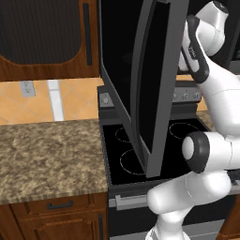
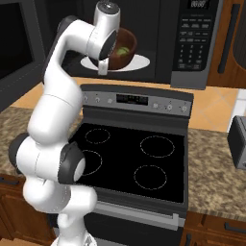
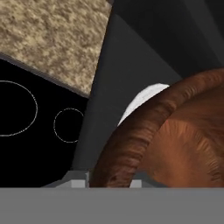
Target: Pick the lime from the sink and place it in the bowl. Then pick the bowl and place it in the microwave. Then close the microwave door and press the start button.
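My gripper (image 3: 107, 183) was inside the cavity of the wide dark grey microwave (image 2: 192, 38), directly at the rim of the round brown wooden bowl (image 3: 175, 144). In the hand view the thick rim rose just between my two small light grey finger tips. The jaws stood narrow, but I could not tell if they pressed the rim or were already a little free of it.

The bowl stood, tipped toward the front, about the middle of the white round turntable plate (image 2: 141, 62), and the small round yellow-green lime (image 2: 123, 50) lay inside it, on the bottom. So both task things were in the microwave, and my tool was at the near side of the bowl, touching it or almost.

I judged the bowl to be stiff and rather light, with a smooth rounded rim that can slip out of a narrow pinch. The best place to hold it is the rim wall, one finger inside and one outside. The lime is small and can roll if the bowl tips further, so any move should keep the bowl steady.

The large dark grey microwave door (image 1: 150, 84) with the black window hung open over the black glass-top stove (image 2: 139, 158). It was not yet closed, and the start button was not yet pressed.
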